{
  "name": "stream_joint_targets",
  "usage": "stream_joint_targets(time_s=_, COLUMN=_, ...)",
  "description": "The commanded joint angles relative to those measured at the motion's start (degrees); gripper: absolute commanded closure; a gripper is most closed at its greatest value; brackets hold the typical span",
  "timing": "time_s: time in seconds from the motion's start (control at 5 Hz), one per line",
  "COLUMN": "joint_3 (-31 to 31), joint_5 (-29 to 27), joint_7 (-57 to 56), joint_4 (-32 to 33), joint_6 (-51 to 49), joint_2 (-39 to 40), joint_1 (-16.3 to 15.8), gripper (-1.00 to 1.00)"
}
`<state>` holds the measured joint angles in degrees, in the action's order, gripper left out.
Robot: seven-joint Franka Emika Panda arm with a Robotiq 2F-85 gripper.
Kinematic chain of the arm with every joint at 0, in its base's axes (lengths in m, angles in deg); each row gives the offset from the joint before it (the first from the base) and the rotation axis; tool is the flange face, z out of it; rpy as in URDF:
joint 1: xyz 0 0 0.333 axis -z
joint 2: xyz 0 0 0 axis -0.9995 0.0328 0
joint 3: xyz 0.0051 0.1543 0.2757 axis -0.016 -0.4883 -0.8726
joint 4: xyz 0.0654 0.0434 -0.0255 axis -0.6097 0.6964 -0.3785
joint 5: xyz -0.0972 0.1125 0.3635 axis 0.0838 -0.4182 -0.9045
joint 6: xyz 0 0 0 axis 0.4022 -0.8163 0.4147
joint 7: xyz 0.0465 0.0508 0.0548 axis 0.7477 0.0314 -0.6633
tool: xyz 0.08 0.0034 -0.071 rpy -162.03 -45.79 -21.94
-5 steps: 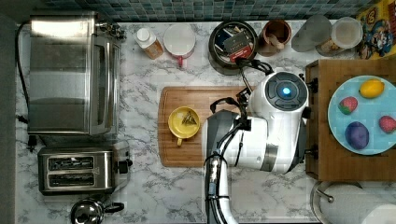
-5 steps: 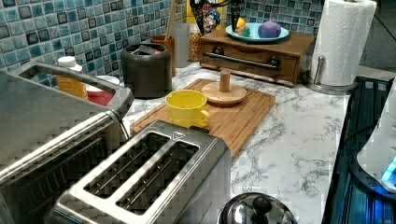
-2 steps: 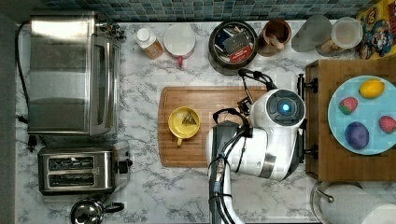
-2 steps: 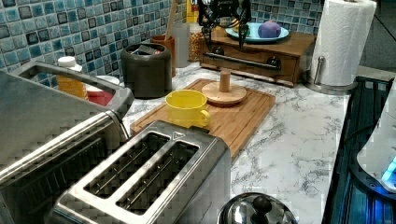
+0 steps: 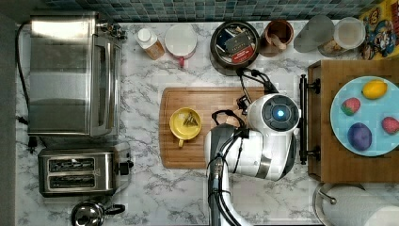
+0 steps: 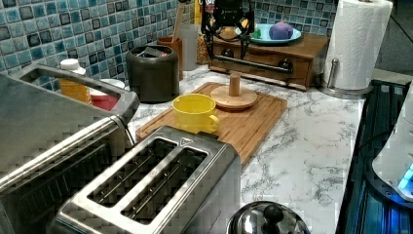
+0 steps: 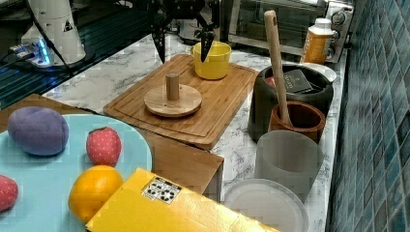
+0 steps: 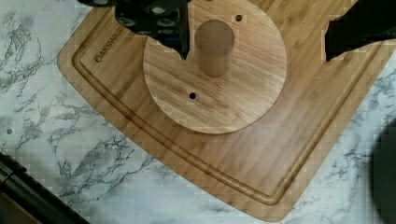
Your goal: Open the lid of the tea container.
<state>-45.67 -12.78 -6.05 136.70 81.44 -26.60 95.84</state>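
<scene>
The tea container [image 5: 234,47] is a round black tin at the back of the counter, uncovered, with packets showing inside; it also stands in the left view [image 6: 152,73] and the right view [image 7: 270,108]. Its lid [image 6: 235,96], a wooden disc with an upright knob, lies flat on the cutting board [image 7: 172,100] [image 8: 215,70]. My gripper [image 6: 227,46] [image 7: 183,53] [image 8: 257,51] hangs open above the lid, holding nothing. The knob stands close to one fingertip. In the top view the arm [image 5: 273,127] covers the lid.
A yellow mug [image 5: 185,123] sits on the cutting board [image 5: 197,96]. A brown wooden cup [image 7: 296,121] with a spoon stands beside the tin. A wooden drawer stand [image 5: 329,141] with a blue fruit plate is at the top view's right. A toaster oven [image 5: 70,75] and toaster [image 5: 77,172] are at the top view's left.
The arm has moved straight down. The gripper hangs a little lower over the lid. The lid has stayed on the board.
</scene>
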Motion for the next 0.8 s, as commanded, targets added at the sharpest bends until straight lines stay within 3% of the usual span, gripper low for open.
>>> stream_joint_targets(time_s=0.2, joint_3=0.2, joint_5=-1.4, joint_7=-0.4, joint_4=-1.4, joint_6=-2.5, joint_2=3.0, joint_1=0.7, gripper=-1.0)
stream_joint_targets(time_s=0.8, joint_3=0.0, joint_5=0.1, joint_7=-0.2, joint_4=0.1, joint_6=0.9, joint_2=5.7, joint_1=0.6, gripper=-1.0)
